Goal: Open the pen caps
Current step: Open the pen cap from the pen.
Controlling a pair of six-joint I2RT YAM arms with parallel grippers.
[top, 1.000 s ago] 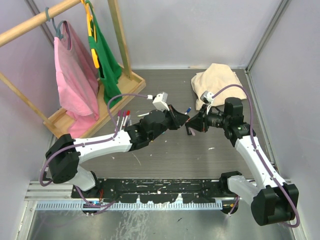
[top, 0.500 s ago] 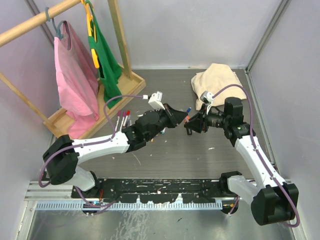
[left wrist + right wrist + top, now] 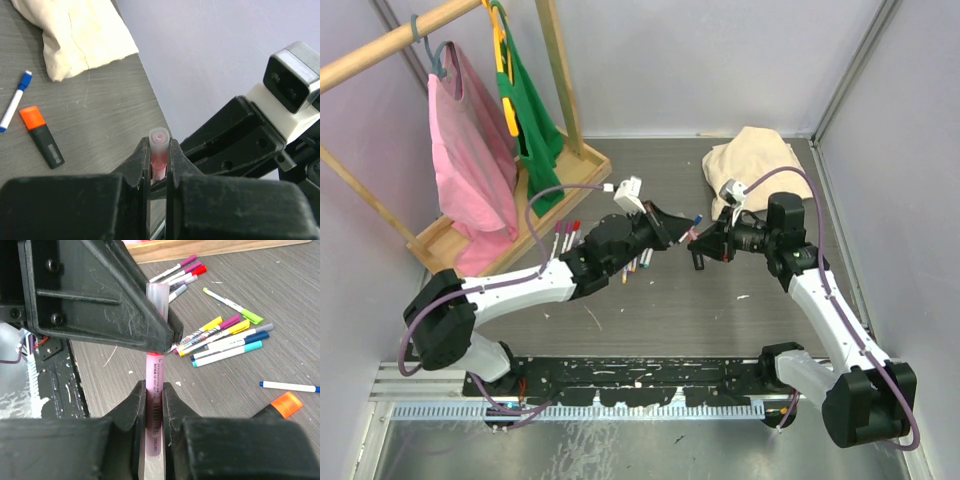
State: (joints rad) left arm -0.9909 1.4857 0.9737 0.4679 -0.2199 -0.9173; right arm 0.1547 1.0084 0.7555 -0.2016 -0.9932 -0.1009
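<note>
A pink-barrelled pen (image 3: 153,375) is held in the air between both grippers above the middle of the table. My left gripper (image 3: 160,150) is shut on its translucent cap (image 3: 159,137), whose pink inside shows through. Facing it, my right gripper (image 3: 154,390) is shut on the pink barrel just below the cap (image 3: 158,295). In the top view the left gripper (image 3: 672,232) and right gripper (image 3: 698,245) meet tip to tip. Several capped markers (image 3: 225,335) in yellow, pink, blue and green lie loose on the table below.
A blue-capped pen (image 3: 14,102) and an orange-capped black highlighter (image 3: 40,135) lie near a beige cloth (image 3: 755,160) at the back right. More markers (image 3: 565,235) rest beside the wooden clothes rack (image 3: 520,215), which carries pink and green garments, at the back left.
My left gripper has shifted a little to the left and away from the near edge, still joined on the pen. Markers under the left arm have come into view.
</note>
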